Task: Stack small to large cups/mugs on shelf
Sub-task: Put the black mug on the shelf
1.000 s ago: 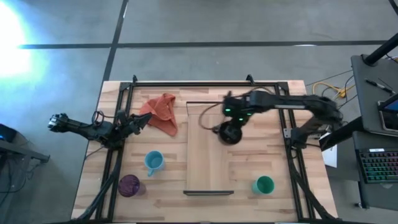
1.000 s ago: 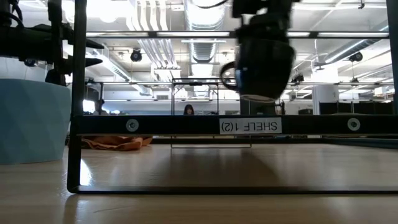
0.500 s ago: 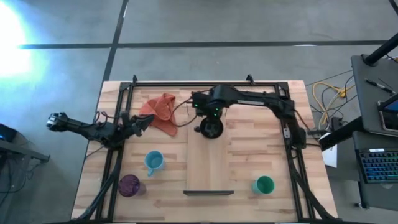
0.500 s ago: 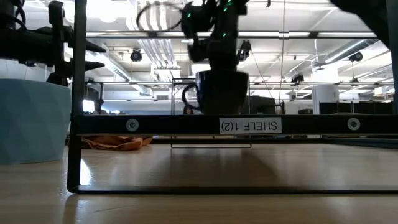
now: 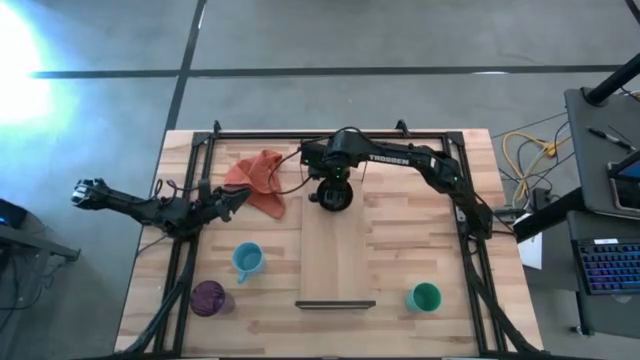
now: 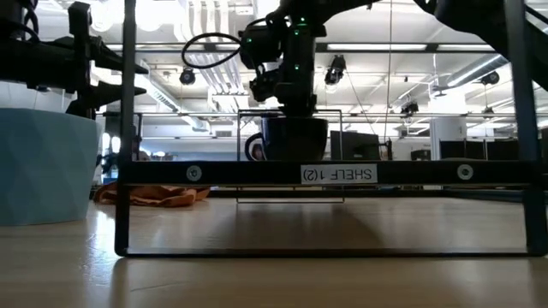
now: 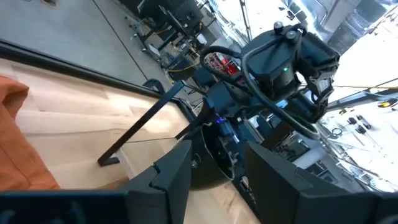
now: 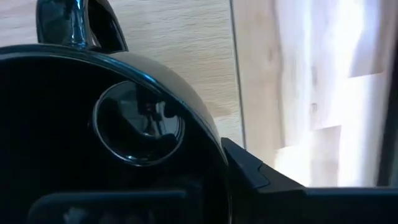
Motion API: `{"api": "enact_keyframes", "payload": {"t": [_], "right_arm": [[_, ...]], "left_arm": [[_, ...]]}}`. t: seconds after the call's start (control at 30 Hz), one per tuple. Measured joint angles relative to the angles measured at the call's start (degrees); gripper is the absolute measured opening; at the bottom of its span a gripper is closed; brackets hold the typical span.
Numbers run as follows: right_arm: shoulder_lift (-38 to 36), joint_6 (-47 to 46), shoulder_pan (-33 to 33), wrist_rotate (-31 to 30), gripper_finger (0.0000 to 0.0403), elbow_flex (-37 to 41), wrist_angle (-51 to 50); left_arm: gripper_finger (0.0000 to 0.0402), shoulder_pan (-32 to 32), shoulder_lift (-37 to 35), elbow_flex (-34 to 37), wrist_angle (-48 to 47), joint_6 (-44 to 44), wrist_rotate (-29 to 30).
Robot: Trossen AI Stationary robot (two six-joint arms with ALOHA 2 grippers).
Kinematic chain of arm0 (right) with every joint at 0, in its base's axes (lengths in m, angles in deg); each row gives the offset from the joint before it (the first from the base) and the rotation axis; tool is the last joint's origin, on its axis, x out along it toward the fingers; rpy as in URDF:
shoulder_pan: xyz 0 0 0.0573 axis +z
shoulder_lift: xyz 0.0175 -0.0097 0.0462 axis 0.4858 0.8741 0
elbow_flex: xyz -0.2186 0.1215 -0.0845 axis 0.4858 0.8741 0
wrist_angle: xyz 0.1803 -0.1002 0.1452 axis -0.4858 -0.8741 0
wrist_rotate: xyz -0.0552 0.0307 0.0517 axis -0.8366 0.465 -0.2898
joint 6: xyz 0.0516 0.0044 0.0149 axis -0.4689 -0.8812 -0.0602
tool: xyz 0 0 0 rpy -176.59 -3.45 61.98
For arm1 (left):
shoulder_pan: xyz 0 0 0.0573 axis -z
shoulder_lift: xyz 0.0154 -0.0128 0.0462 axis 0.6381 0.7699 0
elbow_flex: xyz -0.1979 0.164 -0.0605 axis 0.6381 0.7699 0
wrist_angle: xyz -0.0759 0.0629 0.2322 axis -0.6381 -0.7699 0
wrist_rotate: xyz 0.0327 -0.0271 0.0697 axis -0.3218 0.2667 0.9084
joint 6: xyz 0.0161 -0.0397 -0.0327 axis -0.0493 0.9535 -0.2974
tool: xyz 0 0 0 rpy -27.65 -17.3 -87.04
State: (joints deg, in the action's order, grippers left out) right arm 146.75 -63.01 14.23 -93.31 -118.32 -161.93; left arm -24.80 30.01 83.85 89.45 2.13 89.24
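My right gripper (image 5: pixel 332 192) is shut on the black cup (image 6: pixel 294 139) over the far end of the light-wood shelf (image 5: pixel 338 260). The cup stands upright with its handle (image 8: pixel 74 22) to one side. The shelf's near rail (image 6: pixel 334 174) hides the cup's bottom. The light blue cup (image 5: pixel 247 260) and the purple cup (image 5: pixel 208 297) stand on the table left of the shelf, and the green cup (image 5: pixel 424 297) stands to its right. My left gripper (image 5: pixel 225 199) is open and empty by the orange cloth (image 5: pixel 262 180). My right gripper holds the black cup by its rim wall (image 8: pixel 208 146), about a quarter turn round from the handle. One finger (image 8: pixel 261 177) is outside the wall and the other is inside the cup. The fingers come from above, pointing down. The cup is upright; I cannot tell whether it rests on the shelf.
Dark metal frame rails (image 5: pixel 190 250) run along the table's left, right and far sides. The orange cloth lies at the far left, just beside the shelf's far end. Bare board lies between the black cup and the shelf's near rail (image 5: pixel 335 304).
My right gripper has carried the black cup toward the table's left and far edges, and down from well above the shelf to board level at its far end. The cup has stayed upright. The shelf's near rail has shifted a little toward the far edge.
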Motion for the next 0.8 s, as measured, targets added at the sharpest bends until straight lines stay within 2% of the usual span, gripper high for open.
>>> {"api": "enact_keyframes", "payload": {"t": [0.37, 0.8], "right_arm": [[-0.11, -3.28, -0.72, 1.24, 0.0111, -0.35, -2.41], [-0.63, -5.55, -0.67, -1.19, 0.014, -0.34, -2.61]], "left_arm": [[0.0134, 0.0, 0.13, 0.0, -0.53, -0.04, 0.02], [0.0134, 0.0, 0.72, 0.04, -0.48, -0.06, 0.04]]}}
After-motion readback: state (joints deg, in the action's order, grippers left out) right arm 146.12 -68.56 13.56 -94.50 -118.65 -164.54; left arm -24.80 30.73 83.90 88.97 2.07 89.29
